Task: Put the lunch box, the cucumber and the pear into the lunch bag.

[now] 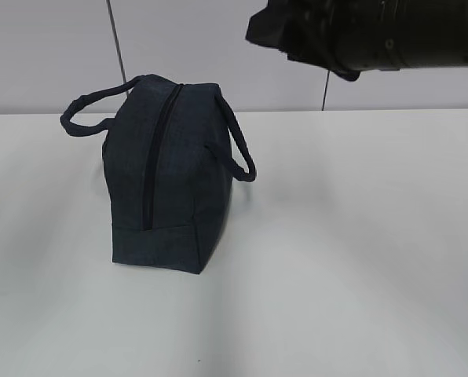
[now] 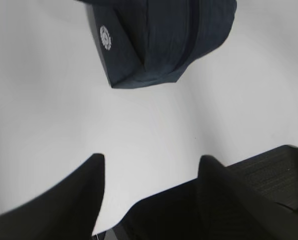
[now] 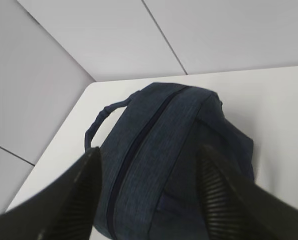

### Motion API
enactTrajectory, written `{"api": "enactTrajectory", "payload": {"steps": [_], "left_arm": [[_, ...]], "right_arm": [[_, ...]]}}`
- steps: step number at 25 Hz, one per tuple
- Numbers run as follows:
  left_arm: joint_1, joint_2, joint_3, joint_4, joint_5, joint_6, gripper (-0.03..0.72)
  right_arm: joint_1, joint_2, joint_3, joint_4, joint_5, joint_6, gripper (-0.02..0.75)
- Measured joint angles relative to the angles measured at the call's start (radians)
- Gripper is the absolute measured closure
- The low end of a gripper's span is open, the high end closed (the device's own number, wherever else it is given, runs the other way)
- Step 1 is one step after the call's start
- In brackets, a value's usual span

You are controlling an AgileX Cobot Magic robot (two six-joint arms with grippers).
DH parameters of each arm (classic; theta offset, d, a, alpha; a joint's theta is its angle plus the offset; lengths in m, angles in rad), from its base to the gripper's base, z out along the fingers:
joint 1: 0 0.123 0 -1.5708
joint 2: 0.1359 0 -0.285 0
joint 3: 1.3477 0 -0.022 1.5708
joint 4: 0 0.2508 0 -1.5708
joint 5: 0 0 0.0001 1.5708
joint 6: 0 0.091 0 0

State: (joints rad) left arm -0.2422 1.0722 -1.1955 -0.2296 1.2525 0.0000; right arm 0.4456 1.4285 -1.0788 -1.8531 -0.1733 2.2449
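Note:
The dark navy lunch bag (image 1: 170, 177) stands upright on the white table, its zipper closed along the top and down the near end, handles out to both sides. It also shows in the left wrist view (image 2: 159, 42) and the right wrist view (image 3: 169, 165). My right gripper (image 3: 149, 152) is open and empty, held above the bag with the zipper line between its fingers; its arm (image 1: 367, 35) shows at the top right. My left gripper (image 2: 151, 160) is open and empty over bare table, short of the bag's end. The lunch box, cucumber and pear are out of view.
The white table (image 1: 360, 251) spreads around the bag. A grey panelled wall (image 1: 218, 47) rises behind its far edge. The table's far corner (image 3: 89, 87) shows in the right wrist view. A dark ribbed part (image 2: 274, 172) lies at the lower right of the left wrist view.

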Motion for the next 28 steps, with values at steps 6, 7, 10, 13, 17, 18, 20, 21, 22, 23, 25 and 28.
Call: {"api": "enactTrajectory", "payload": {"steps": [6, 7, 10, 13, 17, 18, 20, 21, 22, 23, 25, 28], "left_arm": [[0.0, -0.348, 0.231, 0.045, 0.007, -0.02, 0.274], [0.0, -0.398, 0.268, 0.058, 0.007, -0.022, 0.274], [0.0, -0.562, 0.363, 0.086, 0.011, -0.024, 0.274], [0.0, -0.709, 0.449, 0.119, 0.015, -0.024, 0.274], [0.0, -0.836, 0.542, 0.159, 0.022, -0.024, 0.274], [-0.001, -0.86, 0.562, 0.165, 0.022, -0.024, 0.274], [-0.003, -0.895, 0.594, 0.172, 0.024, -0.024, 0.274], [-0.003, -0.903, 0.609, 0.176, 0.027, -0.024, 0.274], [-0.003, -0.908, 0.617, 0.181, 0.028, -0.024, 0.274], [-0.003, -0.91, 0.617, 0.187, 0.028, -0.024, 0.274], [-0.003, -0.913, 0.617, 0.196, 0.027, -0.024, 0.274], [-0.003, -0.915, 0.617, 0.197, 0.027, -0.024, 0.274]], "right_arm": [[0.155, -0.067, 0.132, 0.017, 0.167, -0.007, 0.295], [0.16, -0.076, 0.152, 0.017, 0.173, -0.007, 0.295], [0.166, -0.102, 0.2, 0.022, 0.192, -0.007, 0.295], [0.166, -0.136, 0.24, 0.024, 0.202, -0.013, 0.295], [0.166, -0.176, 0.277, 0.024, 0.206, -0.026, 0.295], [0.166, -0.184, 0.283, 0.024, 0.208, -0.03, 0.295], [0.166, -0.197, 0.303, 0.024, 0.226, -0.035, 0.295], [0.166, -0.201, 0.313, 0.025, 0.24, -0.037, 0.295], [0.166, -0.204, 0.323, 0.025, 0.255, -0.044, 0.295], [0.166, -0.207, 0.332, 0.027, 0.271, -0.052, 0.295], [0.166, -0.207, 0.34, 0.029, 0.292, -0.068, 0.295], [0.166, -0.207, 0.342, 0.031, 0.299, -0.105, 0.296]]}}
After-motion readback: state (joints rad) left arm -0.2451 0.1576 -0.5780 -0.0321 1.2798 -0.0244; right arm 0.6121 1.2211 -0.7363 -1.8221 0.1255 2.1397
